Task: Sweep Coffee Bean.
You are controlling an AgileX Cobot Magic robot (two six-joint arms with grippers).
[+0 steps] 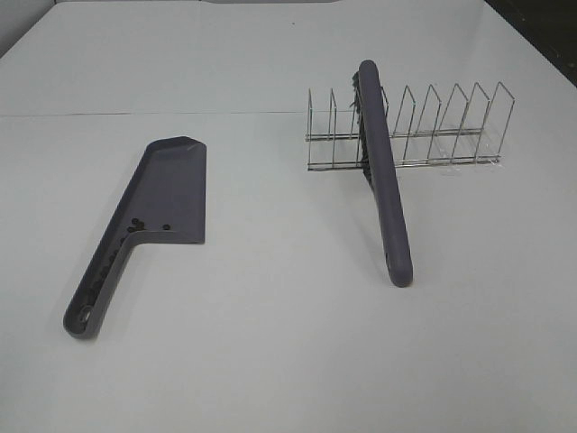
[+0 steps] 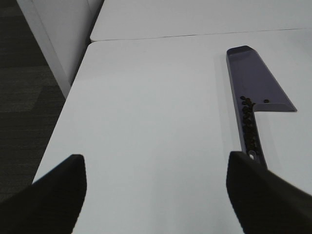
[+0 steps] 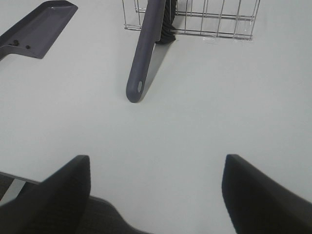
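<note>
A grey-purple dustpan lies flat on the white table at the left; it also shows in the left wrist view and the right wrist view. Several tiny dark coffee beans sit in it at the pan's inner corner and along the handle channel. A grey-purple brush leans in a wire rack, handle end resting on the table. My left gripper is open and empty, well back from the dustpan. My right gripper is open and empty, short of the brush handle.
The wire rack stands at the back right with several dividers. A seam runs across the table's far part. The table's left edge drops to a dark floor.
</note>
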